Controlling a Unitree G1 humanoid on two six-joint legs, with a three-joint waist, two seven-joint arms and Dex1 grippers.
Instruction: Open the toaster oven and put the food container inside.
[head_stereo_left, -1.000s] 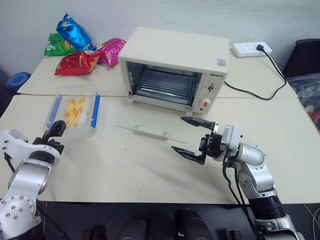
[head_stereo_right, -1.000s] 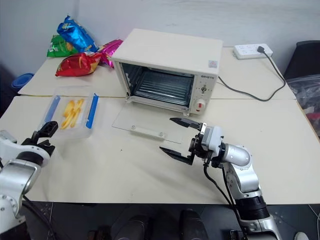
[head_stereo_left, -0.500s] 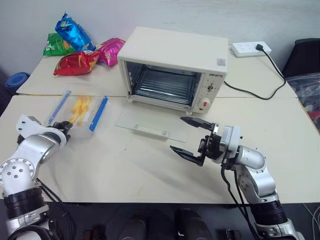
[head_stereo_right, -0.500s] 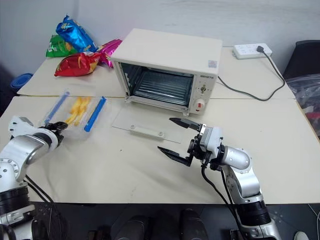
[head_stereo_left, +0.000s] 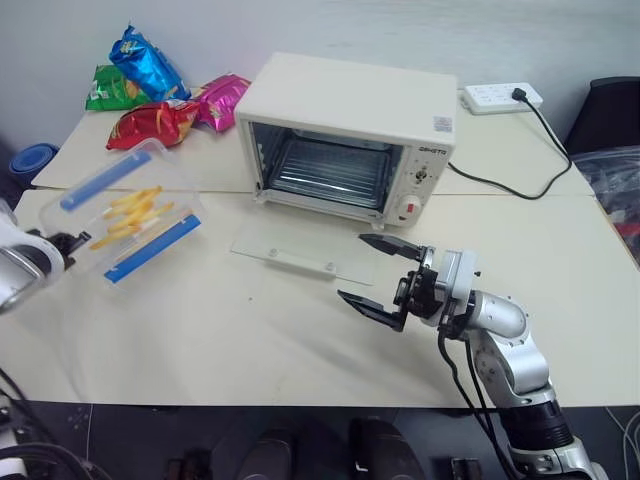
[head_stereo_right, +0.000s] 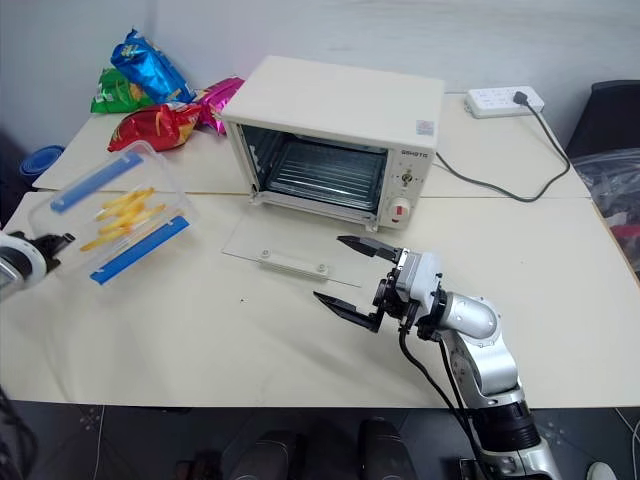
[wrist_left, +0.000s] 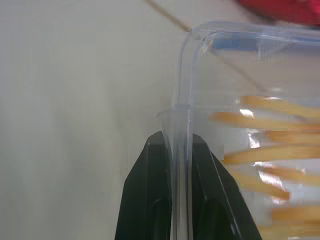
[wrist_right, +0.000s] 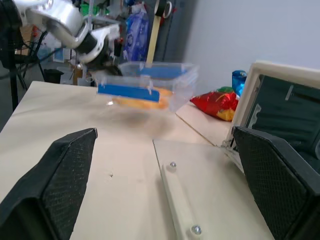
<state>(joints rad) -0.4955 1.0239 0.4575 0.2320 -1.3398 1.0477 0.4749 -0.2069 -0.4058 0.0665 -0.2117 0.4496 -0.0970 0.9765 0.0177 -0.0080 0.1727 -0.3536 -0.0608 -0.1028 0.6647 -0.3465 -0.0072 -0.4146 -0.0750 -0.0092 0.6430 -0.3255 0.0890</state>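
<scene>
One toaster oven (head_stereo_left: 345, 135) (door down), four snack bags (head_stereo_left: 160, 90) left of it, cream counter (head_stereo_left: 250, 330); left hand (wrist_left: 172, 165) clamps one food container (head_stereo_left: 125, 215), right hand (head_stereo_left: 378, 275) gapes

Cream toaster oven (head_stereo_left: 350, 110); clear food container (head_stereo_left: 125, 215), blue clips, yellow fries.

Two black fingers (wrist_left: 150, 195) pinch the thin clear wall of the food container (wrist_left: 240, 100) near its corner. Yellow fries (wrist_left: 260, 155) show through the plastic, and a blue clip (wrist_left: 240, 45) lies along its far edge. Pale table (wrist_left: 75, 90) lies behind; the red blur beyond is perhaps a snack bag (wrist_left: 285, 12).
</scene>
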